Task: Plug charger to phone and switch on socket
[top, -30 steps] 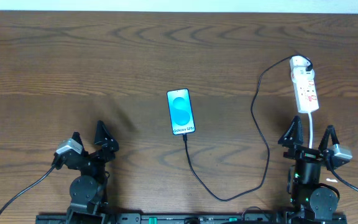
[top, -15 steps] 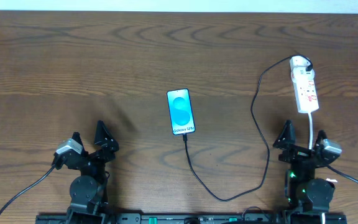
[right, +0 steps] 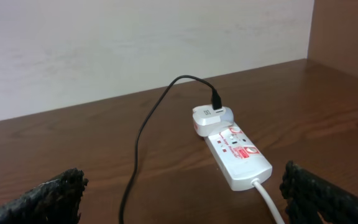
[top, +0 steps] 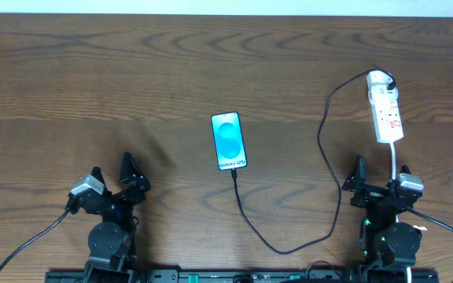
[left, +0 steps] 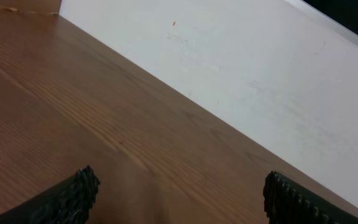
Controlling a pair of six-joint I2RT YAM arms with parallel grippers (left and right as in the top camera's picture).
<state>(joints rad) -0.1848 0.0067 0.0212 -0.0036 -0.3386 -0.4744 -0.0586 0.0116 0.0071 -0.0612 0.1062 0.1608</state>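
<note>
The phone (top: 230, 141) lies face up mid-table, blue screen lit, with the black charger cable (top: 333, 204) joined to its near end. The cable loops toward me, then runs up to the white adapter (right: 211, 117) at the far end of the white socket strip (top: 385, 112). The strip also shows in the right wrist view (right: 237, 155), with red marks on its face. My right gripper (top: 379, 189) is open near the front edge, just short of the strip, jaws wide in its wrist view (right: 182, 193). My left gripper (top: 110, 179) is open and empty at front left, over bare wood (left: 179, 193).
The strip's white cord (top: 397, 161) runs from its near end toward my right gripper. A pale wall (right: 135, 43) rises behind the table's far edge, and shows in the left wrist view (left: 260, 74) too.
My right arm has drawn back toward the front edge and turned left; its gripper now sits lower in the overhead view. The left arm, phone, cable and strip have not moved.
</note>
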